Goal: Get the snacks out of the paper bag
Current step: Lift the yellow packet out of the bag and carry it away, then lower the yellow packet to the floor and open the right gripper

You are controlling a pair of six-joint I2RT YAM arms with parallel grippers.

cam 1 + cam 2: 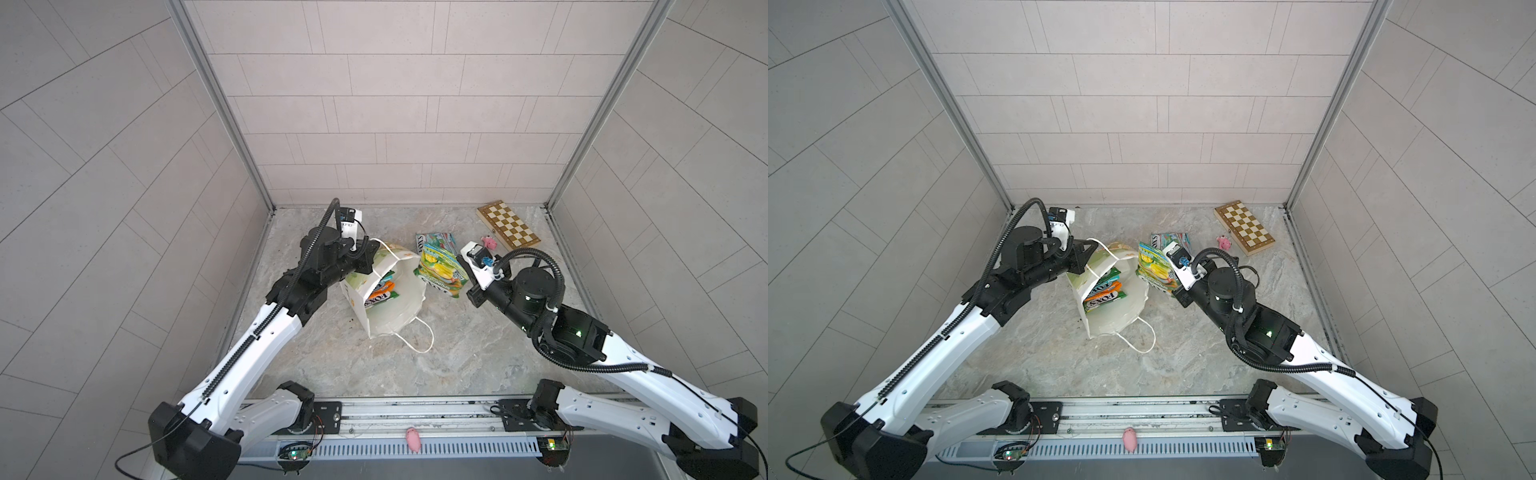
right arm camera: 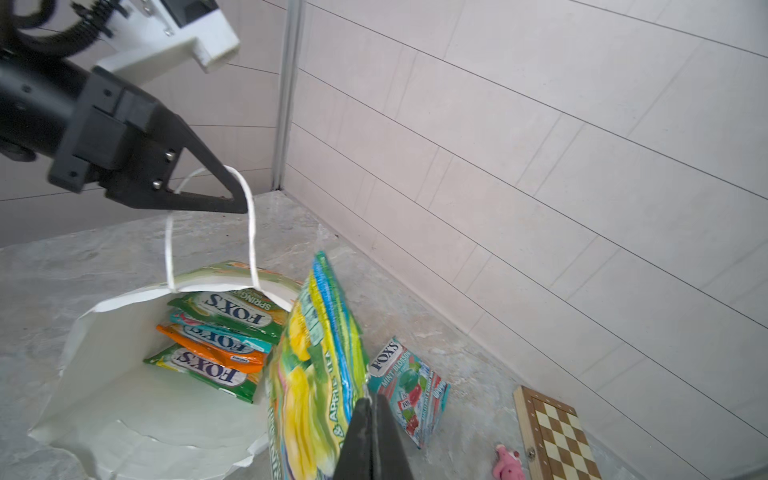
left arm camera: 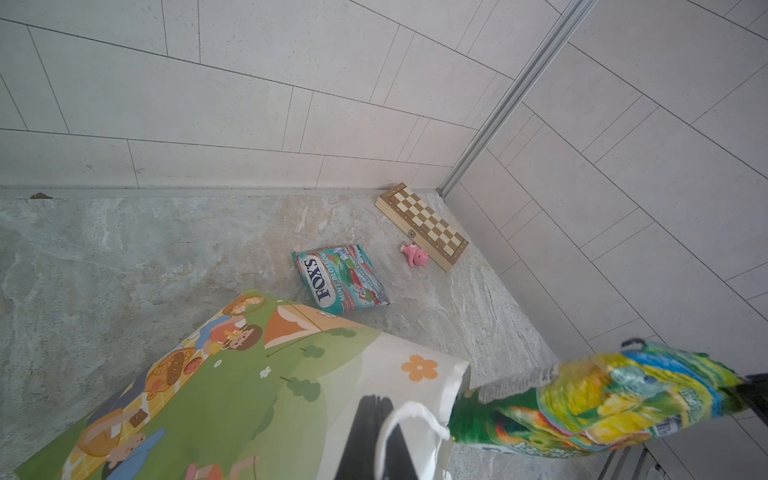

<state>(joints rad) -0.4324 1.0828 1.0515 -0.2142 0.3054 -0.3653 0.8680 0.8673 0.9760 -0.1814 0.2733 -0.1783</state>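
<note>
1. Left gripper (image 2: 239, 199): jaws together on the upper cord handle (image 2: 251, 232) of the paper bag (image 1: 357, 286). The handle is raised, so the bag leans with its mouth open toward the right arm.
2. Right gripper (image 2: 370, 405): jaws clamped on one edge of a yellow-green packet (image 2: 316, 374). The packet hangs in the air just outside the bag's rim, clear of the mouth.
3. Snack locations:
   - a teal-and-red packet (image 1: 434, 240) lies flat on the table beyond the bag, close to the held packet;
   - four packets (image 2: 224, 332) remain stacked inside the bag: green, teal, orange, green.
4. Step in hand, judged from this layout: transfer of the second packet from bag to table. Roughly a third of the task looks done.
5. Next move calls for:
   - carrying the held packet to open table near the teal-and-red packet, then parting the jaws only once it rests there;
   - staying off the pink toy (image 1: 489, 242) and the chessboard (image 1: 507, 224) at the far right;
   - maintaining the left grip on the handle — if it slackens, the mouth may collapse over the stack.
</note>
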